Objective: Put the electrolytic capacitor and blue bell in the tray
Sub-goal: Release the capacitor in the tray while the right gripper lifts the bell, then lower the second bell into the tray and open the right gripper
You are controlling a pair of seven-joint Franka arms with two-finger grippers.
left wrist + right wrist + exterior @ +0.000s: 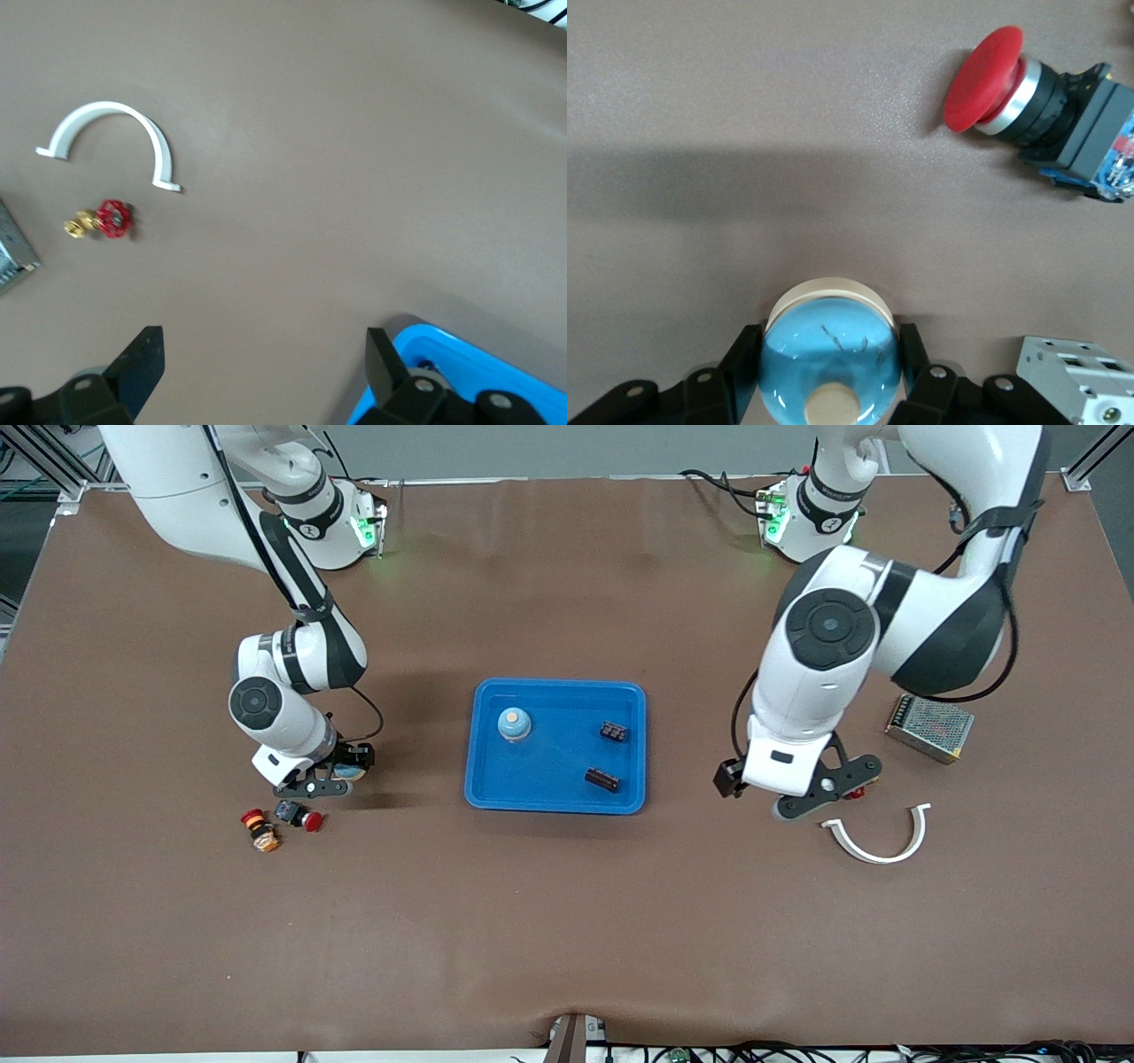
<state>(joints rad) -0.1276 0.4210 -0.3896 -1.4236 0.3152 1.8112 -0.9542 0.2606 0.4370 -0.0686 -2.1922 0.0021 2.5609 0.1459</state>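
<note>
The tray (556, 797) sits mid-desk, holding a blue bell (514, 724) at its corner toward the right arm and two dark components (613, 732) toward the left arm's end; its middle is bare. Open desk (567, 921) lies all around it. The right gripper (341, 772), jaws closed on a second blue bell (831, 359), has a red push button (299, 815) and another switch (260, 830) crowding it just nearer the camera. The left gripper (819, 788) hangs with jaws apart over a red valve (100, 220), a white clamp (880, 838) and a metal box (929, 727) close by.
</note>
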